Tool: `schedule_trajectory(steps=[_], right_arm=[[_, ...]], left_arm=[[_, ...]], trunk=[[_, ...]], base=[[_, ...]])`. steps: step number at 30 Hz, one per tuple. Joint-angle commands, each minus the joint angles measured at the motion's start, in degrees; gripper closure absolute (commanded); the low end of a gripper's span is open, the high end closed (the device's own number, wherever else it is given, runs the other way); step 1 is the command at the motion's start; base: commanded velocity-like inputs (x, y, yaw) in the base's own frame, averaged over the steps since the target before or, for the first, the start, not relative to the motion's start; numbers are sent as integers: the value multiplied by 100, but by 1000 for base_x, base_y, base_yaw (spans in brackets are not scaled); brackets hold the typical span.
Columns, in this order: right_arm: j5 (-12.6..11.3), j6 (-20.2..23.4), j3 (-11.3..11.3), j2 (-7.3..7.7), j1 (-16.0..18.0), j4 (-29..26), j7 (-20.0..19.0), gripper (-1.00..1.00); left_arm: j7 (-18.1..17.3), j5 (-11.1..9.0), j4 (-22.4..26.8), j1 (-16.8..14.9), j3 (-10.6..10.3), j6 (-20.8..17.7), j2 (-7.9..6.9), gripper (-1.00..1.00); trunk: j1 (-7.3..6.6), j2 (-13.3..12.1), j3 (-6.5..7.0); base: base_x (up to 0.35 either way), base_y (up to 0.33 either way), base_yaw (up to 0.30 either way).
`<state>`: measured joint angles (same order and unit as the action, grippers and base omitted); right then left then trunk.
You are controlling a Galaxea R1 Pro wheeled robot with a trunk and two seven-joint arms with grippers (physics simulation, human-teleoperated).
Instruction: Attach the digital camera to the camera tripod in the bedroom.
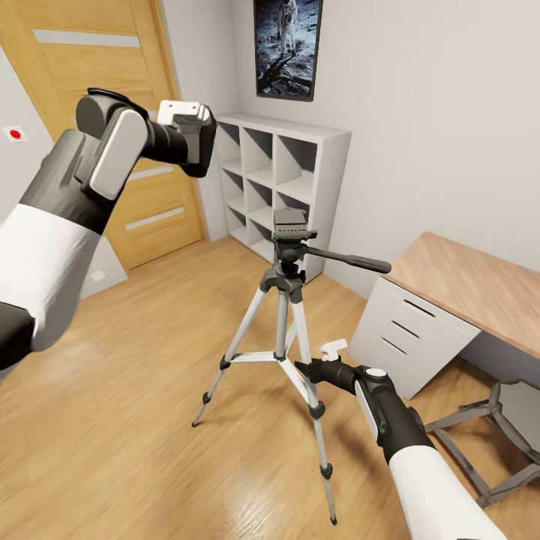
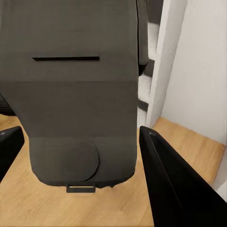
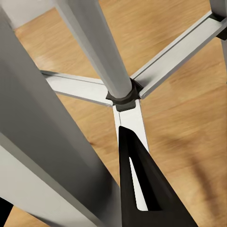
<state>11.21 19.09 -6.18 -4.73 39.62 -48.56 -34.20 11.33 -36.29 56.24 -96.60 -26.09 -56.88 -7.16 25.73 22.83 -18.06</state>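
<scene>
- your left end effector (image 1: pixel 196 142) is raised high at the head view's left, in front of the oak door (image 1: pixel 112 112) and just beside the white cube shelf (image 1: pixel 281 176).
- in the left wrist view its two dark fingers (image 2: pixel 177 184) sit either side of the digital camera (image 2: pixel 80 94), a dark boxy body with a thin slot across it and a small loop at one edge; the left end effector is gripping the digital camera.
- in the head view the held thing is mostly hidden behind the wrist, so you cannot make it out well there.
- the camera tripod (image 1: pixel 289 300) stands upright on the light wood floor (image 1: pixel 135 375) in the middle of the bedroom, silver legs spread, its dark head plate bare and its long pan handle (image 1: pixel 349 260) pointing toward the desk (image 1: pixel 472 281).
- the digital camera is well apart from the tripod head, higher and to its left.
- your right end effector (image 1: pixel 304 369) is low, right at the tripod leg nearest you, beside the leg braces.
- in the right wrist view one dark finger (image 3: pixel 142 189) lies just beside the silver leg (image 3: pixel 42 142), with the centre brace hub (image 3: pixel 123 99) ahead; you cannot tell whether the right end effector is open or closed on the leg.
- an astronaut poster (image 1: pixel 289 45) hangs on the grey wall above the shelf, and a chair base (image 1: pixel 495 435) shows under the desk.
</scene>
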Motion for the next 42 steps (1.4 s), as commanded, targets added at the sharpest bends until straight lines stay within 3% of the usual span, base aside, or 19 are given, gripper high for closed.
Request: schedule_trajectory(steps=[1, 3, 4, 5, 13, 20, 25, 31, 33, 38, 39, 40, 41, 42], right_arm=[[81, 59, -33, -11, 2, 27, -69, 100], [82, 59, -33, -11, 2, 27, -69, 100], [531, 69, -33, -11, 2, 128, -69, 100], [531, 68, -33, -15, 2, 128, -67, 100], [529, 68, -33, -19, 2, 128, -63, 100], [529, 68, -33, -19, 2, 128, -65, 100], [524, 68, -33, -19, 2, 128, -62, 100], [521, 68, -33, -19, 2, 128, -61, 100], [517, 63, -33, -19, 2, 128, -60, 100], [514, 51, -33, -19, 2, 128, -60, 100], [512, 46, -33, -18, 2, 128, -59, 100], [511, 44, -33, -16, 2, 128, -57, 100], [512, 40, -33, -14, 2, 128, -55, 100], [512, 38, -33, -14, 2, 128, -54, 100]], left_arm=[[22, -49, 38, -8, -55, 24, -41, 100], [-17, -43, 102, -8, -119, 90, -106, 100], [-4059, -37, 518, -8, -151, 1250, -398, 100], [-4259, 7, 532, -8, -154, 1344, -478, 100], [-4360, 531, 527, -8, -181, 1349, -559, 100], [-4518, 648, 455, -8, -183, 1355, -561, 100], [-5294, 727, 197, -8, -219, 1380, -588, 100], [-5912, 908, -79, -21, -201, 1388, -710, 100], [-6192, 1320, -267, -72, -197, 1391, -719, 100], [-6556, 1984, -764, -456, -207, 1407, -541, 100], [-6745, 2366, -1127, -661, -216, 1586, -375, 100], [-6859, 2589, -1349, -759, -218, 1742, -275, 100], [-7082, 2996, -1753, -913, -223, 2080, -99, 100], [-7189, 3171, -1931, -970, -224, 2246, -24, 100]], trunk=[[5, 8, -11], [5, 8, -11], [5, 8, -11], [5, 8, -11], [5, 8, -11], [5, 8, -11], [5, 8, -11], [5, 8, -11], [5, 8, -11], [5, 8, -11], [5, 8, -11], [5, 8, -11], [5, 8, -11], [5, 8, -11]], base=[[0, 0, 0], [0, 0, 0], [0, 0, 0], [0, 0, 0], [0, 0, 0], [0, 0, 0], [0, 0, 0], [0, 0, 0], [0, 0, 0], [0, 0, 0], [0, 0, 0], [0, 0, 0], [0, 0, 0], [0, 0, 0]])
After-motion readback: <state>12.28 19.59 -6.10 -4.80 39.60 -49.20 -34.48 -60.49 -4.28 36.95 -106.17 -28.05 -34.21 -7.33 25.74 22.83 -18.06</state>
